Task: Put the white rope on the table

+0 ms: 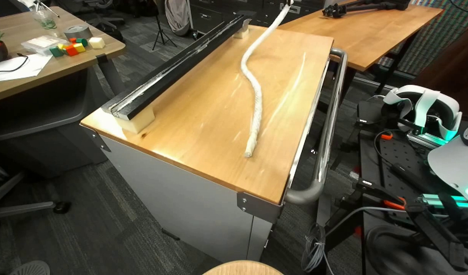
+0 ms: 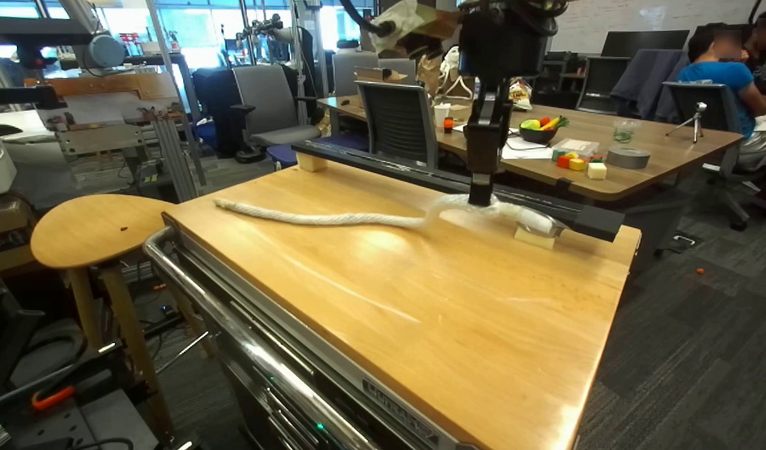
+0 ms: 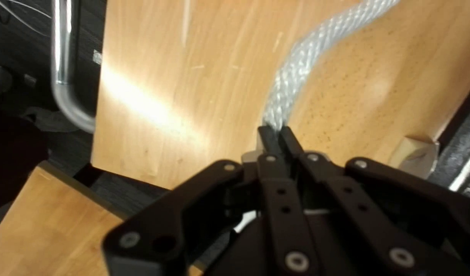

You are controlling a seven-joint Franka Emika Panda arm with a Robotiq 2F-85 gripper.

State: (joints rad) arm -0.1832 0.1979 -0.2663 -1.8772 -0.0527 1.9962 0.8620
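The off-white rope [image 1: 255,82] lies in a shallow curve along the table [image 1: 196,126], its near end resting on the glossy wooden top. Its far part rises off the wood. In an exterior view my gripper [image 2: 481,199] points down and is shut on the rope [image 2: 352,219] near one end, holding that part above the table [image 2: 420,300]. A short end hangs past the fingers to the right, blurred. In the wrist view the fingertips [image 3: 275,132] pinch the rope [image 3: 296,73], which runs away over the table [image 3: 154,69]. The pinched stretch is mostly hidden by the fingers.
A long black bar [image 1: 184,68] on pale blocks [image 1: 136,120] runs along one long table edge. A metal tube rail [image 1: 333,114] runs along the opposite edge. A cluttered desk [image 2: 670,144], a round stool [image 2: 95,231] and another wooden tabletop [image 1: 371,30] stand around.
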